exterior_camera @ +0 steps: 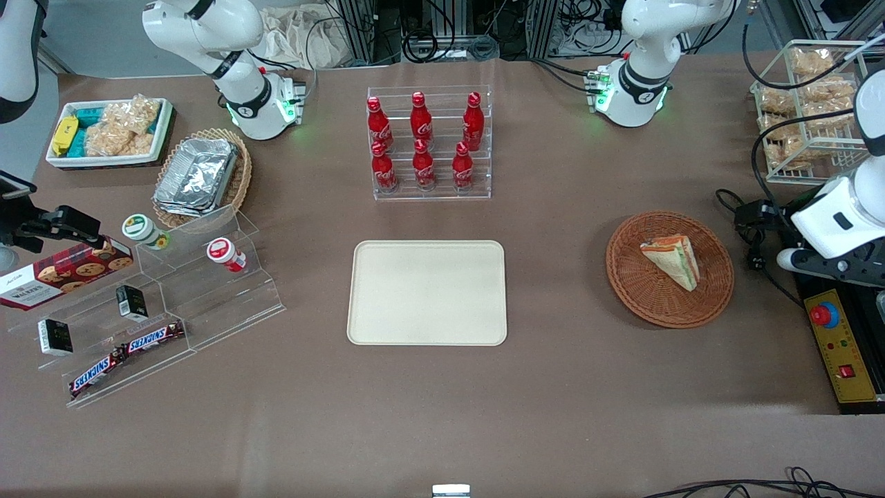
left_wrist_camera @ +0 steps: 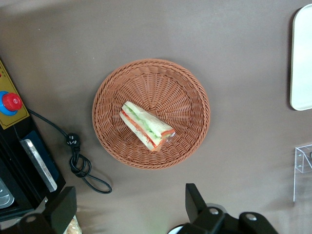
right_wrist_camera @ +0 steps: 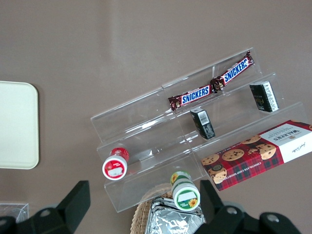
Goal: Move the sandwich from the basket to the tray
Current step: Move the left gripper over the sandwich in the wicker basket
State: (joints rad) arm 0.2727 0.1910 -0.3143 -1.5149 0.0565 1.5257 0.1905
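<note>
Flat cream-beige rectangular tray [exterior_camera: 426,292] sits bare, round reddish-brown wicker basket [left_wrist_camera: 151,113] toward working arm's end holds the triangular pale-bread sandwich [left_wrist_camera: 146,125], left gripper [left_wrist_camera: 127,207] above it, fingers wide open, holding nothing.

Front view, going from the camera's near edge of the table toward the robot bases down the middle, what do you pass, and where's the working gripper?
Tray → rack of red cola bottles. Off toward the working arm's end of the table, the gripper hangs open above the basket holding the sandwich.
</note>
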